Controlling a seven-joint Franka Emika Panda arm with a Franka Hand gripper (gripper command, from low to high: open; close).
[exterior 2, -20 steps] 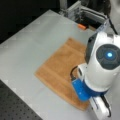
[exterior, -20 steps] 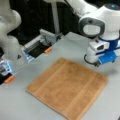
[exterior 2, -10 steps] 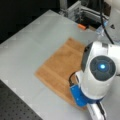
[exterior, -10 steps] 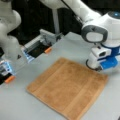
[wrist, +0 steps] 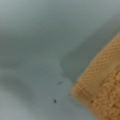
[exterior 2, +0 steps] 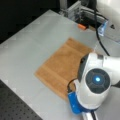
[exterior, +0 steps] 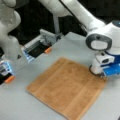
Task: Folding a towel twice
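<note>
Gripper (exterior: 98, 74): positioned low over the table (exterior: 75, 42) at the towel's corner toward a front view's right; fingers hidden beneath the wrist housing, so whether they are apart or together cannot be determined. In a front view the arm's body covers the gripper only partly.

Towel (exterior: 66, 88) (exterior 2: 62, 66): orange-brown terry, lying flat and fully spread in a single layer, no fold made. It extends from the gripper toward a front view's left and bottom. Wrist view shows the towel's corner (wrist: 100, 85) with its woven band lying on the grey surface.

Beyond the towel, away from the gripper: a metal fixture (exterior: 41, 45) with orange tabs (exterior: 47, 50).
</note>
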